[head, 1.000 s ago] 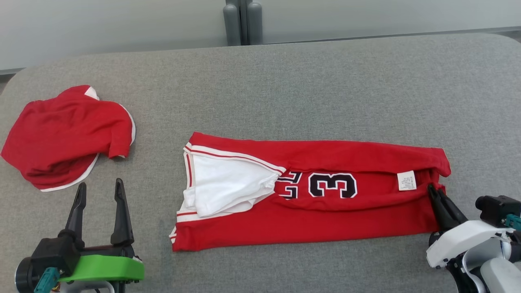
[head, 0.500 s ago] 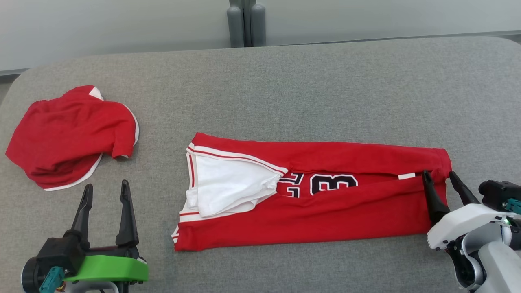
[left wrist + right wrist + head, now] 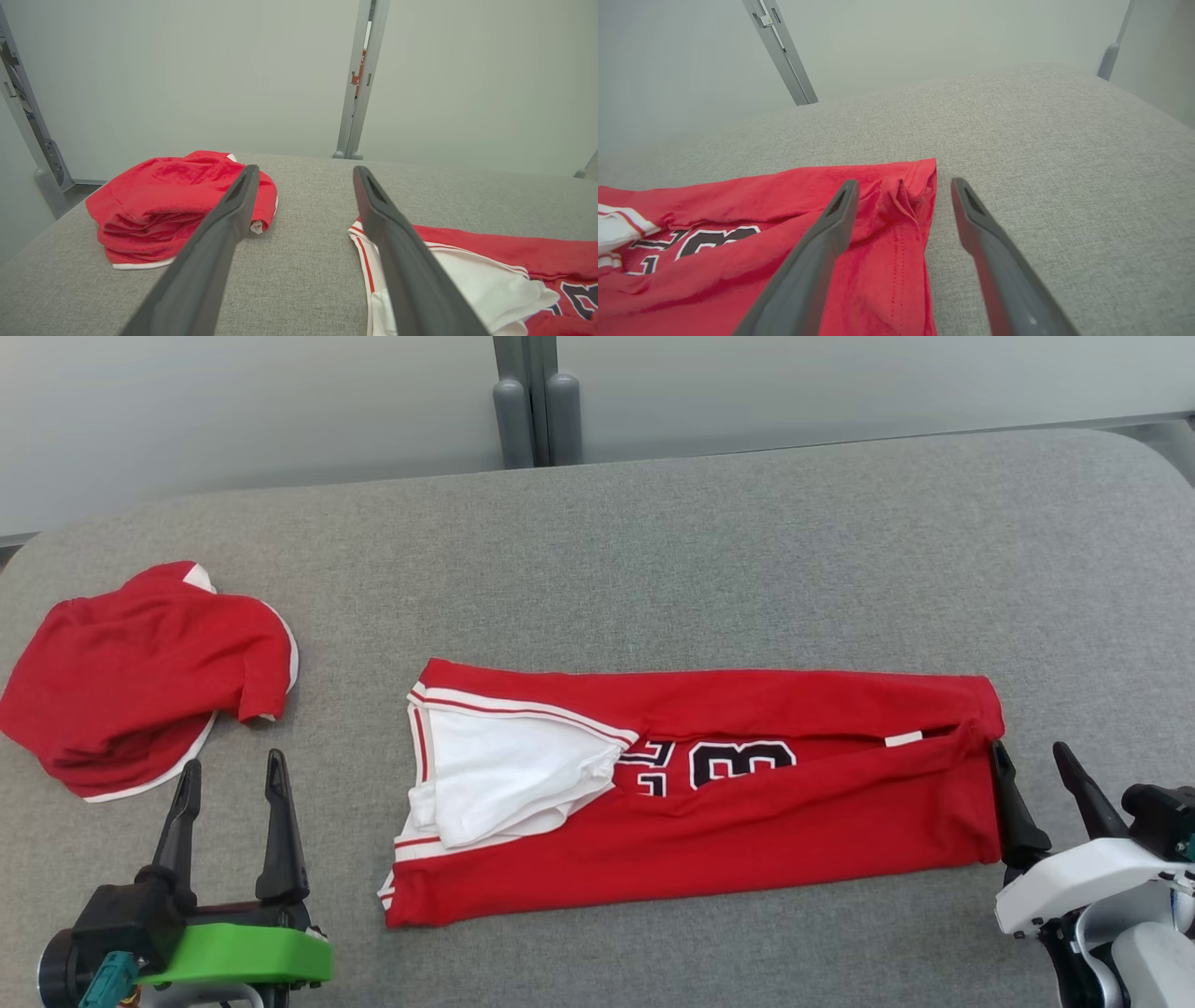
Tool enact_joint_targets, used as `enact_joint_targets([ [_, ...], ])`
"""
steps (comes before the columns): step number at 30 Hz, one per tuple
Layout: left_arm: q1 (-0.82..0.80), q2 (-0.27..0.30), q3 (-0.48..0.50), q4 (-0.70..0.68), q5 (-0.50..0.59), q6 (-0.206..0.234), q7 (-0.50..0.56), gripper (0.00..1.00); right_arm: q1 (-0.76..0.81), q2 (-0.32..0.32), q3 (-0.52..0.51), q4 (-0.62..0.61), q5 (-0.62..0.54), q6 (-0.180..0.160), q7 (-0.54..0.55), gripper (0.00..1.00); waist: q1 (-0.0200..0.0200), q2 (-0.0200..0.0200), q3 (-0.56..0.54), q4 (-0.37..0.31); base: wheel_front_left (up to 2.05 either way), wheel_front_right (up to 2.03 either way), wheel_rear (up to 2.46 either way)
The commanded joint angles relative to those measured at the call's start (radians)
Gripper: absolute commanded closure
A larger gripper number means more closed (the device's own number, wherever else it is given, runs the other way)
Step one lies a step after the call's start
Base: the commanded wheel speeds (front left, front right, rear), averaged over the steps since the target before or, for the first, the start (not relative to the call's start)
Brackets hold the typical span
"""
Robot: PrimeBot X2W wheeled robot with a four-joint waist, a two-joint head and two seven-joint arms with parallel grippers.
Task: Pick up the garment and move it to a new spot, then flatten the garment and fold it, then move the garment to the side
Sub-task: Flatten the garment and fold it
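Observation:
The garment (image 3: pixel 709 821) is a red jersey with white trim and black numbers, lying in a long folded band across the middle of the grey table (image 3: pixel 709 569). Its white inner side (image 3: pixel 504 775) shows at the left end. My right gripper (image 3: pixel 1029 758) stands open at the garment's right end, one finger just off the hem, nothing between its fingers. In the right wrist view that hem (image 3: pixel 920 205) lies between the two fingers. My left gripper (image 3: pixel 231 771) is open at the lower left, apart from the cloth. The garment's (image 3: pixel 490 270) left end shows in the left wrist view.
A second red garment (image 3: pixel 140 677) lies bunched at the table's left side, also seen as a red heap (image 3: pixel 177 205) beyond my left fingers. A grey post (image 3: pixel 527 401) stands behind the table's far edge against a pale wall.
My right gripper opened and let go of the garment's right end, and the lower flap now lies over the numbers and label. The head camera shifted slightly.

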Motion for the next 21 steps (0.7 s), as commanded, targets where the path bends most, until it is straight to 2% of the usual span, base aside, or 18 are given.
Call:
enact_joint_targets([
  [1,0.015,0.000,0.000,-0.005,0.004,-0.001,-0.003,0.00,-0.007,-0.004,-0.004,-0.002,-0.006,-0.002,-0.007,0.00,0.0000,0.0000,-0.001,-0.001,0.00,0.00,0.00],
  [12,0.000,0.000,-0.013,-0.002,-0.003,-0.002,-0.003,0.00,-0.122,-0.026,0.018,0.094,-0.039,-0.002,0.075,0.00,0.0000,0.0000,0.017,0.022,0.00,0.00,0.00],
  [21,-0.015,0.000,-0.022,-0.005,-0.011,0.007,-0.003,0.00,-0.188,-0.005,0.011,0.278,0.007,-0.002,0.113,0.00,0.0000,0.0000,0.053,0.054,0.00,0.00,0.00],
])
